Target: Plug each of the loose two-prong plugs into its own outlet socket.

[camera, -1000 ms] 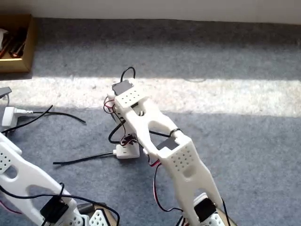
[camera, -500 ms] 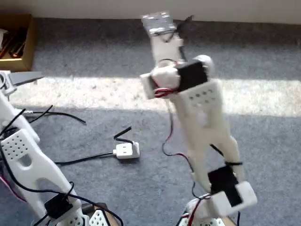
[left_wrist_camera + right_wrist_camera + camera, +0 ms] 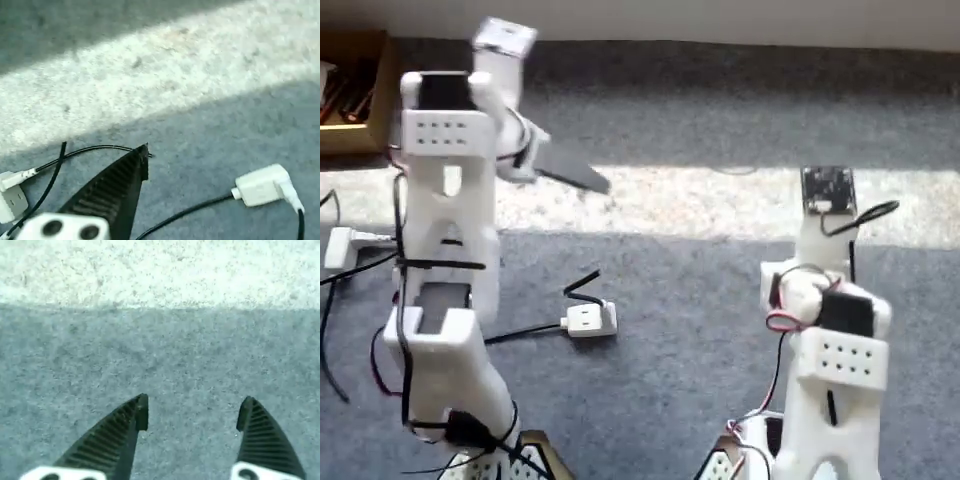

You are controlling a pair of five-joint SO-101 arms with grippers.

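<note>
A small white outlet socket (image 3: 588, 320) lies on the grey carpet in the high view, with a black cable (image 3: 520, 333) running left and a bent black lead (image 3: 582, 285) standing at its back edge. The left wrist view shows this socket (image 3: 262, 186) too. A second white socket block (image 3: 338, 247) with a white plug (image 3: 368, 237) at its end lies at the far left. My left gripper (image 3: 555, 165) hangs high above the carpet, behind and left of the socket, open and empty. My right gripper (image 3: 192, 412) is open over bare carpet, well right of the socket.
A wooden box (image 3: 360, 90) sits at the back left. Thin black cables (image 3: 450, 243) trail across the carpet on the left. A sunlit strip (image 3: 720, 200) crosses the carpet. The left arm (image 3: 445, 250) stands tall; the right arm (image 3: 835, 340) is folded near the front right.
The right arm has lifted off the middle socket and folded back to the right. The left arm has risen and swung in from the left edge. A bent black lead now shows at the socket.
</note>
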